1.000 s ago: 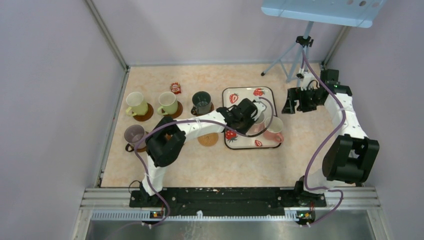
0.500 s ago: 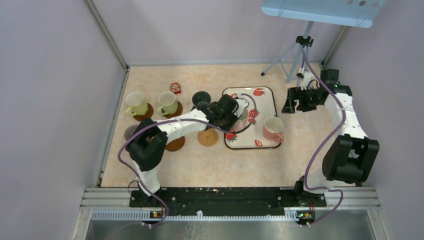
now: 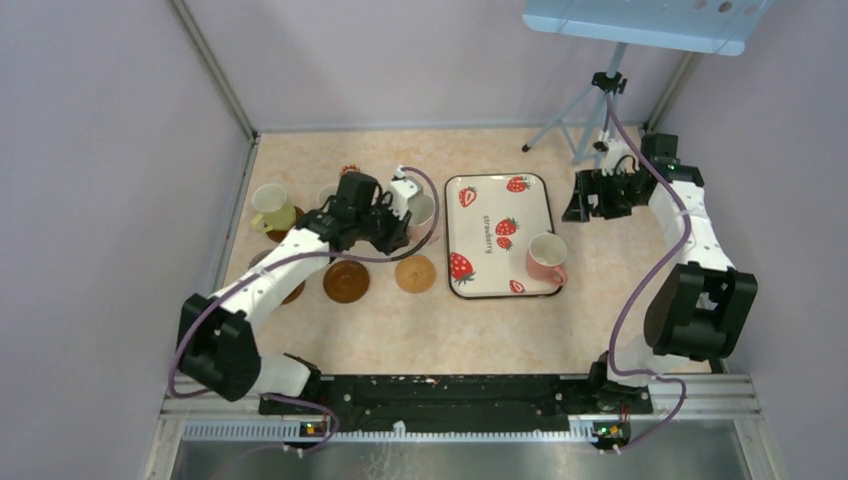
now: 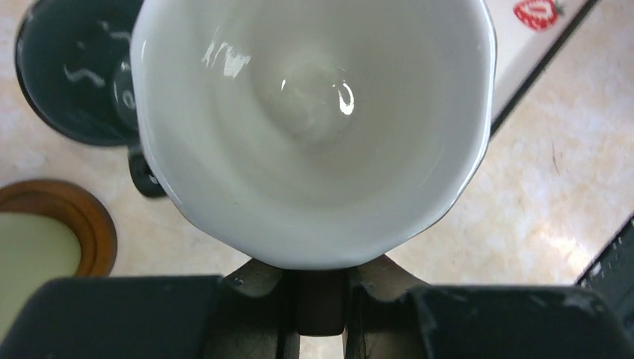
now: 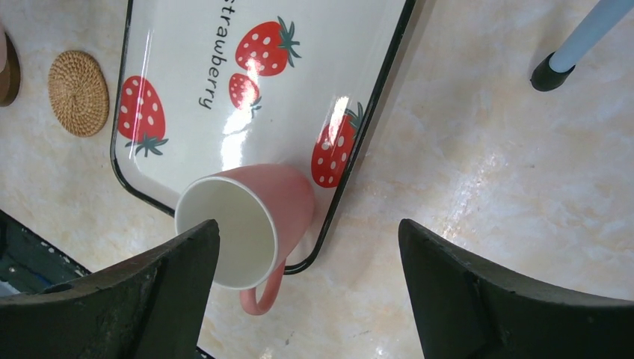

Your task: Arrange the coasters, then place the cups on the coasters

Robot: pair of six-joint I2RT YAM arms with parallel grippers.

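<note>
My left fingers (image 4: 262, 314) are clamped on the handle of a pink ceramic mug (image 4: 314, 127), whose open mouth fills the wrist view just ahead of them. A second ago this grip was over the white strawberry-print rectangular tray (image 3: 498, 195). Now the arm has swung left and the mug has come off the tray with it, and I can't tell how high above the bench it hangs.

Ahead and to the left of the fingers stands the dark green mug (image 4: 67, 67). Close on their left is a dark brown coaster (image 4: 93, 224) already carrying a yellow-green mug (image 4: 34, 258).

Two coasters look free, nearer the arm bases than the fingers: a dark brown round disc (image 3: 346, 281) and a tan woven one (image 3: 416, 272). I judge the held pink mug is bound for one of them.

That leaves only the other pink mug (image 5: 247, 224) on the tray. It lies below and between my right fingers (image 5: 149, 299), which stand wide apart, gripping nothing.

The bench (image 3: 400, 330) is pale peach marbled stone, boxed in by plain lilac-grey walls (image 3: 100, 150). A grey tripod (image 3: 600, 110) stands in the far right corner.
</note>
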